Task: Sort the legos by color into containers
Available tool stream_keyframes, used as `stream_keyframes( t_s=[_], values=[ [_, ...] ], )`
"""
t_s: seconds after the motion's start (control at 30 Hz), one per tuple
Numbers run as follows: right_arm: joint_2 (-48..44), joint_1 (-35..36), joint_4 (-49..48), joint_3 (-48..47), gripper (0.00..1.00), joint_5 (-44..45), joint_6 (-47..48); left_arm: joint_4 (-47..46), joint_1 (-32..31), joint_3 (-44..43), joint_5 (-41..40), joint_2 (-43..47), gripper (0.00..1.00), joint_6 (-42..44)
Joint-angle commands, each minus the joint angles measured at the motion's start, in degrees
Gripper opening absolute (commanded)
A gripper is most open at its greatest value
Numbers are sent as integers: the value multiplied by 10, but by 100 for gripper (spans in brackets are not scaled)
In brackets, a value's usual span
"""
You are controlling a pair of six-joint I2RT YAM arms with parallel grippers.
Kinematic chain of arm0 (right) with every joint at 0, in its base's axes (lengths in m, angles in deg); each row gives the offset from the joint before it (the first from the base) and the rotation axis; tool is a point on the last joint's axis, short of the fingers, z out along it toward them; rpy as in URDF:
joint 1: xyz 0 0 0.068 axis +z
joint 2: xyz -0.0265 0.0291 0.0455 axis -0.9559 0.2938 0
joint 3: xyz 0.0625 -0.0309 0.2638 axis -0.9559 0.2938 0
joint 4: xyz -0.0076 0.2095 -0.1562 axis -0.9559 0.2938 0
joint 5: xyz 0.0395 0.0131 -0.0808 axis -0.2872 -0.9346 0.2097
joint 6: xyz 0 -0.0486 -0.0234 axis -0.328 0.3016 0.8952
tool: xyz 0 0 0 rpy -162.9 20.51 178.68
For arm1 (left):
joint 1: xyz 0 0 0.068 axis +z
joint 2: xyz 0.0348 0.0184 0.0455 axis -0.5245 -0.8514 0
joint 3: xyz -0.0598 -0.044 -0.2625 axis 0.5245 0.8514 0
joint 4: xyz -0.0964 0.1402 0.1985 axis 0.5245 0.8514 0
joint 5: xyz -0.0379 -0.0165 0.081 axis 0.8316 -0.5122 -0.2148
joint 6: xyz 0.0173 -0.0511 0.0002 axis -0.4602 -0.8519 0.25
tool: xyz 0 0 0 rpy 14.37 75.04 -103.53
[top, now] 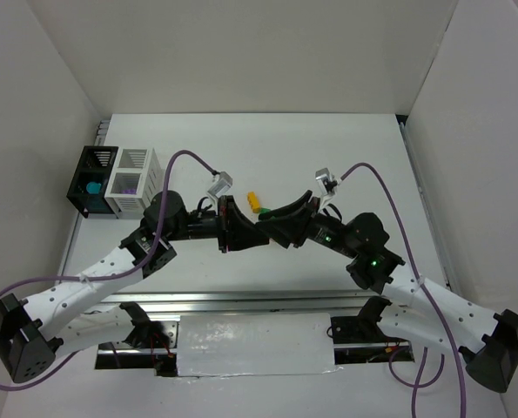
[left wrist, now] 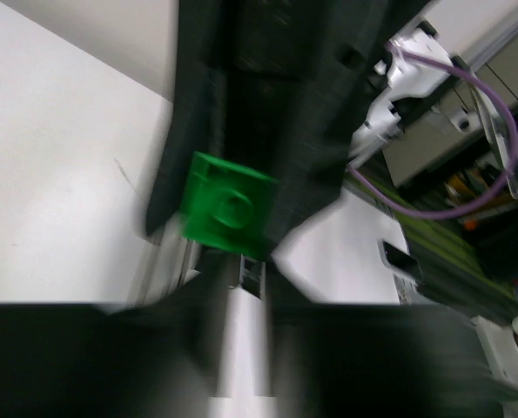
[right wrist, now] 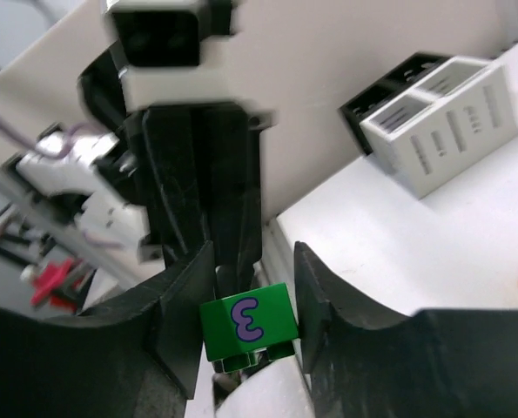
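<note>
My two grippers meet tip to tip above the table's middle. My right gripper (top: 272,228) is closing on a green lego (right wrist: 248,324) with a purple "3" on it, seen between its fingers (right wrist: 324,296) in the right wrist view. The same lego (left wrist: 228,205) shows in the left wrist view, just beyond my left gripper (left wrist: 241,300). My left gripper (top: 245,228) has its fingers almost together; I cannot tell whether they touch the lego. A yellow and orange lego (top: 256,203) lies on the table just behind the grippers. The black container (top: 91,178) holds a teal lego (top: 93,186). The white container (top: 130,181) holds a purple one.
The two containers stand side by side at the table's far left and also show in the right wrist view, white (right wrist: 450,122) in front of black (right wrist: 389,87). White walls enclose the table on three sides. A metal rail (top: 241,300) runs along the near edge.
</note>
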Motion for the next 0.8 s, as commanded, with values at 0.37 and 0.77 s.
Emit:
stream_keyframes(
  t_s=[0.37,0.77],
  values=[
    [-7,13,-18,5,15,5,-7,-29,-1,-2,-33,5,0,20],
    [-12,12,-9,2,0,18,8,-52,-1,7,32,18,78,23]
  ],
)
